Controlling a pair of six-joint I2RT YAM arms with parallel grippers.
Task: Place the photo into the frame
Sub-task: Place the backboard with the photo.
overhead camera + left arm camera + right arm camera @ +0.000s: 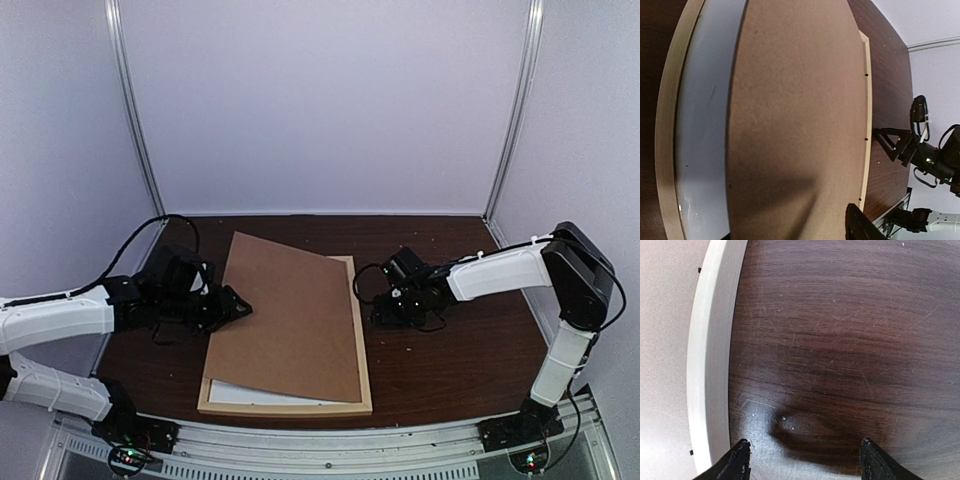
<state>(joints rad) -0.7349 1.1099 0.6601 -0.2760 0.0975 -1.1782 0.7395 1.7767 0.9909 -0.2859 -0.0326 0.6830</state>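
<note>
Photo (245,393), white side up, lies inside frame (290,408) under skewed backing board (290,310). Right claw (805,445) gapes empty over worktop (440,350), right of the frame. Left claw (238,307): we cannot tell its spread. Risk, we judge: pressing the crooked board creases the photo.

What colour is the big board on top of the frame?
Plain brown board, clearest in the left wrist view.

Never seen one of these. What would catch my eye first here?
A big brown board lies askew over a pale wooden frame in the middle of the dark table, a white sheet peeking out under its near-left edge. The left gripper sits at the board's left edge; the right gripper hangs open over bare table just right of the frame.
</note>
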